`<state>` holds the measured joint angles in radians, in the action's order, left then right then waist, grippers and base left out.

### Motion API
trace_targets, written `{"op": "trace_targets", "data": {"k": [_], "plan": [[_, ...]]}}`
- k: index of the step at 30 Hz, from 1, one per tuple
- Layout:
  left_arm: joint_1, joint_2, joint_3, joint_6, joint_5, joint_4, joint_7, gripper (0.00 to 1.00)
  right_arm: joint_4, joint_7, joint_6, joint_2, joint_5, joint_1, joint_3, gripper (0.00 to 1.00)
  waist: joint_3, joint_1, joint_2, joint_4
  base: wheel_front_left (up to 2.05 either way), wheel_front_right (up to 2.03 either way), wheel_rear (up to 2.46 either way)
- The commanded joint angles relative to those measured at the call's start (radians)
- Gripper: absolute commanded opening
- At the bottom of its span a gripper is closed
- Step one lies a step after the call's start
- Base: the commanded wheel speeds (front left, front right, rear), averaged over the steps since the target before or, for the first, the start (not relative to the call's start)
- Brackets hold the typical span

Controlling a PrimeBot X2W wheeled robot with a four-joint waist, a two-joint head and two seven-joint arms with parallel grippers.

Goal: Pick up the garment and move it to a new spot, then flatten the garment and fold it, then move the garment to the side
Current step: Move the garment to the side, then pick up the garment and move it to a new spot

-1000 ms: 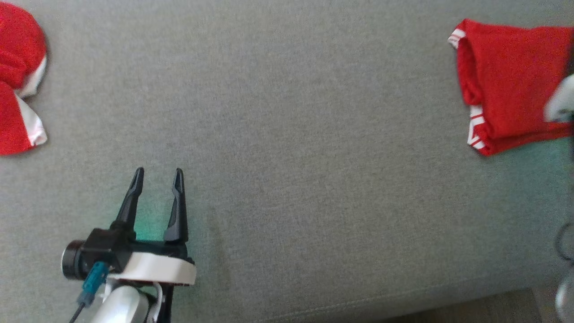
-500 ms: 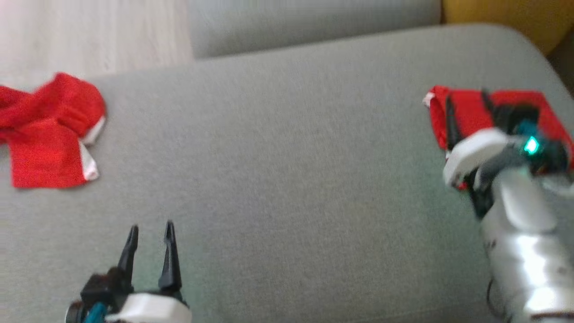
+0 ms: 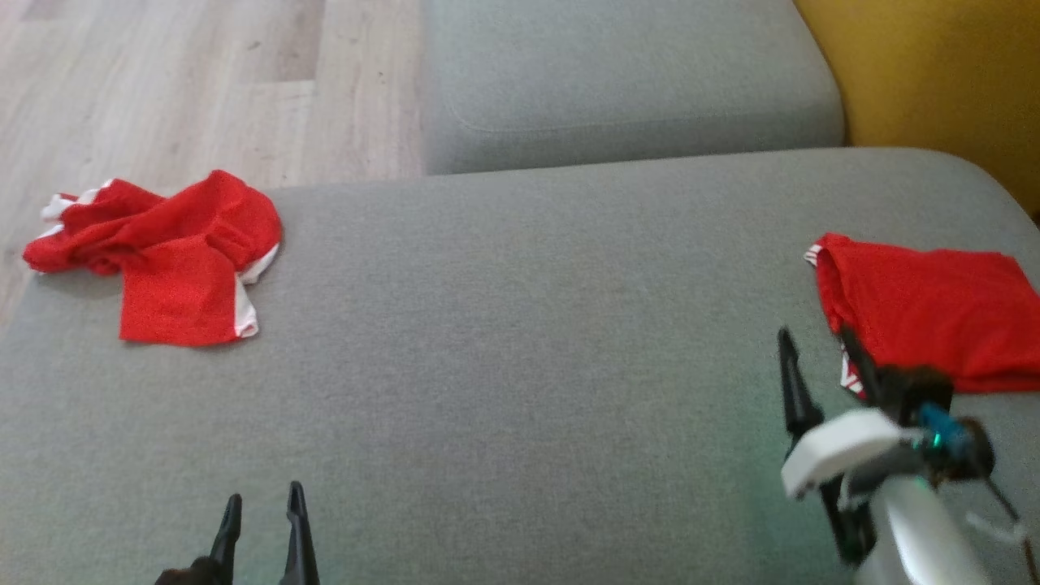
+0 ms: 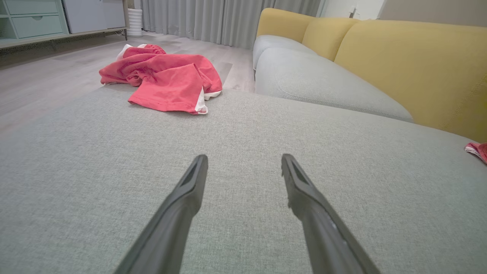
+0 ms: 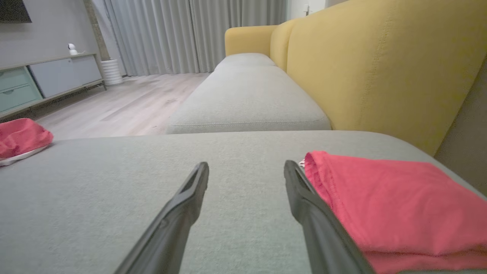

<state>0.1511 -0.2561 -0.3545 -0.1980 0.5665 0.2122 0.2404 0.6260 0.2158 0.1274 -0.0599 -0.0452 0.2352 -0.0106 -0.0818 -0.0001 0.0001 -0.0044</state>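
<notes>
A crumpled red garment [image 3: 175, 260] with white trim lies at the far left edge of the grey cushion [image 3: 520, 341]; it also shows ahead in the left wrist view [image 4: 163, 80]. A second red garment [image 3: 926, 321], folded into a flat rectangle, lies at the right. My left gripper [image 3: 262, 504] stands open over bare cushion at the near left, well short of the crumpled garment, and is empty [image 4: 244, 160]. My right gripper [image 3: 815, 337] is open and empty. Its right finger sits by the folded garment's [image 5: 388, 201] near-left corner.
A second grey seat cushion [image 3: 626, 73] adjoins the back of this one. The yellow backrest [image 3: 934, 73] rises at the right. Wooden floor [image 3: 162, 73] lies beyond the left edge, with a low cabinet [image 4: 34, 19] and curtains [image 5: 182, 34] farther off.
The head camera has tilted up, bringing the floor and back cushion into view. My right gripper has drawn back from over the folded garment to its near-left corner. Both grippers stay open.
</notes>
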Motion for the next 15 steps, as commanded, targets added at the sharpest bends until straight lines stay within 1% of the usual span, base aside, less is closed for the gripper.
{"op": "trace_targets", "data": {"k": [1,6,7,11,15], "plan": [[-0.043,-0.001,0.035,0.002,-0.002,-0.024,0.015,1.00,-0.064,0.007,0.003,0.009,-0.019,-0.002,0.039,1.00,-0.005,0.0001,-0.0001,0.010,0.00,0.00,0.00],[-0.047,0.002,0.033,0.004,-0.001,-0.017,0.016,1.00,-0.185,-0.019,0.003,0.009,-0.081,-0.128,0.073,1.00,-0.012,0.0001,-0.0001,0.020,0.00,0.00,0.00],[-0.047,0.002,0.033,0.004,-0.001,-0.017,0.016,1.00,-0.185,-0.019,0.003,0.009,-0.081,-0.128,0.073,1.00,-0.012,0.0001,-0.0001,0.020,0.00,0.00,0.00],[-0.049,0.002,0.032,0.003,-0.001,-0.013,0.017,1.00,-0.254,-0.038,0.003,0.010,-0.125,-0.196,0.091,1.00,-0.015,0.0001,-0.0001,0.023,0.00,0.00,0.00],[-0.049,0.003,0.029,0.001,-0.001,-0.011,0.017,1.00,-0.300,-0.060,0.003,0.010,-0.136,-0.233,0.118,1.00,-0.017,0.0001,-0.0001,0.024,0.00,0.00,0.00]]}}
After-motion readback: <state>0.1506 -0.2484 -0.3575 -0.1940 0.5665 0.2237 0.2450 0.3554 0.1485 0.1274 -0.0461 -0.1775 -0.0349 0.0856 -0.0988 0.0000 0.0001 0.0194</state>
